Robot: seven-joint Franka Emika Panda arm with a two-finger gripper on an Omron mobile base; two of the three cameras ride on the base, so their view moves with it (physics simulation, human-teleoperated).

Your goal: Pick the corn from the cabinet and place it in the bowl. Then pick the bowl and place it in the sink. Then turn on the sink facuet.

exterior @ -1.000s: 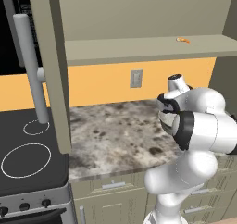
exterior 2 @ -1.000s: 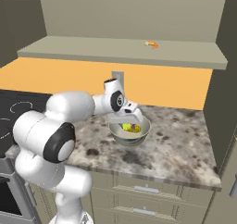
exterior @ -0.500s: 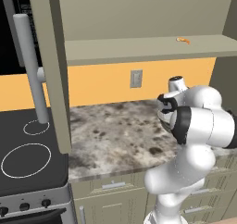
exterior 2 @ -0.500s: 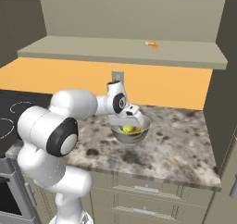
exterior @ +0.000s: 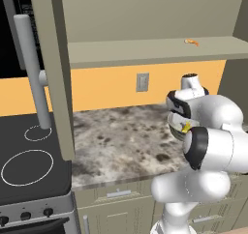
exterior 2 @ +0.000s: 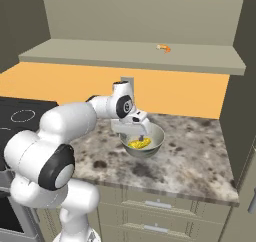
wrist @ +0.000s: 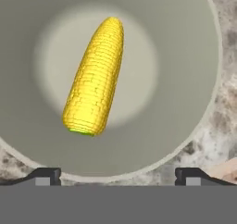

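Yellow corn (wrist: 95, 77) is seen lying flat in the bowl (wrist: 194, 70), green end toward the pincer (wrist: 118, 174), now released and spread wider than before.

Speckled grey-brown stone counter (exterior: 121, 141) over beige drawer fronts with grey bar pulls (exterior 2: 157, 204); orange backsplash wall (exterior: 106, 85) carrying a grey outlet plate (exterior: 142, 82). At the left a black cooktop (exterior: 26, 168) with white ring markings, and knobs (exterior: 25, 216) along its front edge. Tiny curved orange item (exterior 2: 164, 48) on the shelf above; light even, flat.
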